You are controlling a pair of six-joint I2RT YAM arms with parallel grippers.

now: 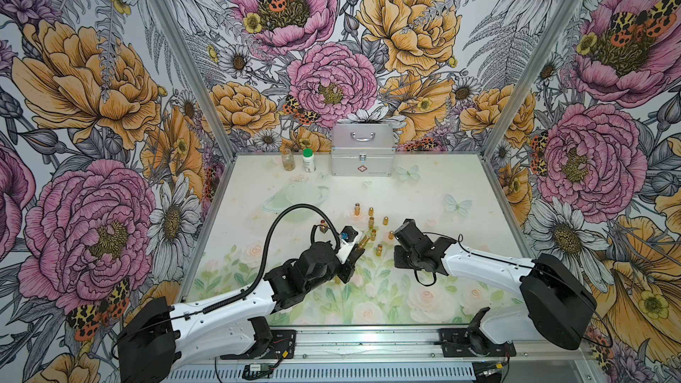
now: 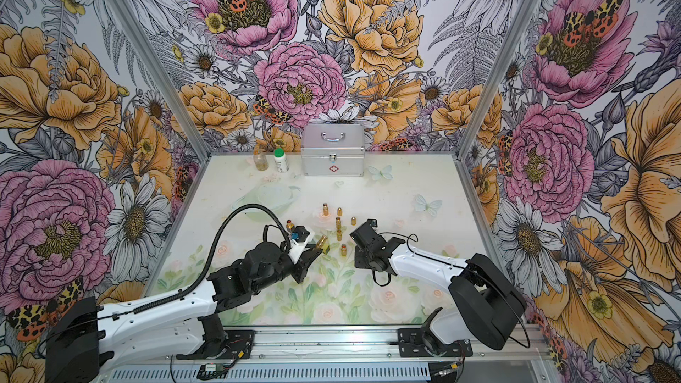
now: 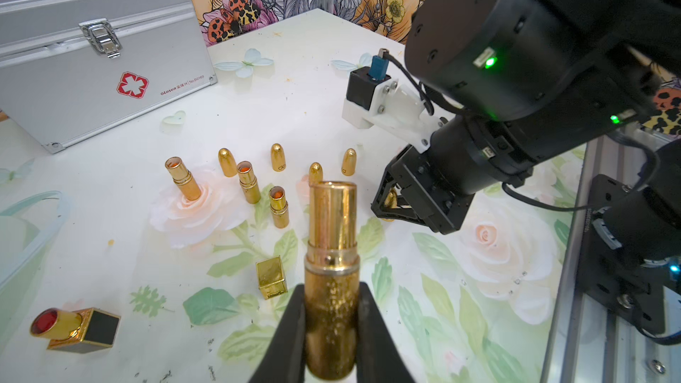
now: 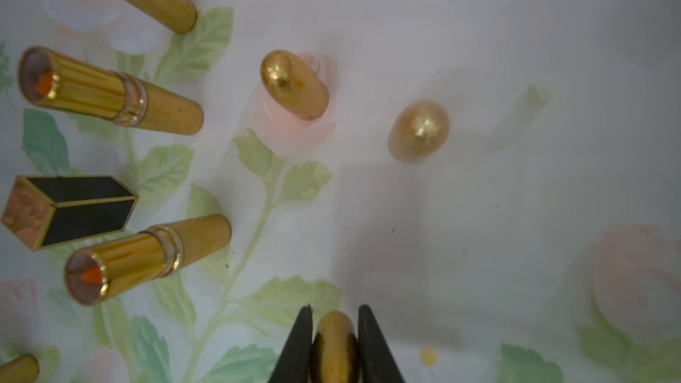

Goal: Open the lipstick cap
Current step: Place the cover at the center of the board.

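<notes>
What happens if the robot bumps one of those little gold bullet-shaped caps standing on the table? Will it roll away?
It would probably tip over: the gold bullet-shaped cap stands upright, tall and narrow on a small base. Once down, its round body would likely roll across the flat table. Its smooth, shiny surface may also be slippery to pinch.

Looks like a robot test cell in a lab, staged rather than lived in. Boxed in on three sides by flower-printed panels (image 1: 331, 49) fixed to bare aluminium posts (image 1: 186, 64). Floored with a rose-printed tabletop (image 1: 423, 193), edged in front by an aluminium rail (image 1: 368, 340) bearing a left arm (image 1: 221, 311) and a right arm (image 1: 490, 263) with exposed cables. Dressed at the back with a silver first-aid case (image 1: 363, 149) and two small bottles (image 1: 308, 160).
</notes>
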